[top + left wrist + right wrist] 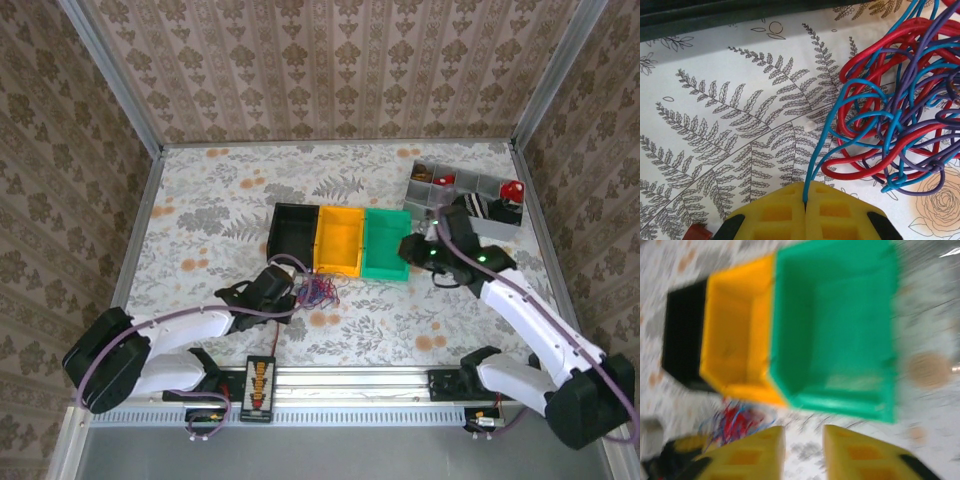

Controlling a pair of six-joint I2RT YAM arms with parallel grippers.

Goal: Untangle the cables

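Note:
The cables (318, 291) are a small tangle of thin red, blue and purple wires lying on the patterned table just in front of the yellow bin. Close up, the cables (900, 100) fill the right of the left wrist view. My left gripper (805, 199) is shut on one blue cable, which runs from between the yellow fingers up into the tangle. That left gripper (287, 292) sits at the tangle's left edge. My right gripper (804, 450) is open with nothing between its fingers, hovering near the green bin's front edge; the blurred cables (735, 420) lie to its left.
A black bin (293, 232), a yellow bin (340, 241) and a green bin (385, 245) stand in a row at the table's middle. A grey divided tray (466, 196) with small parts sits at the back right. A black connector board (260, 383) lies at the near edge.

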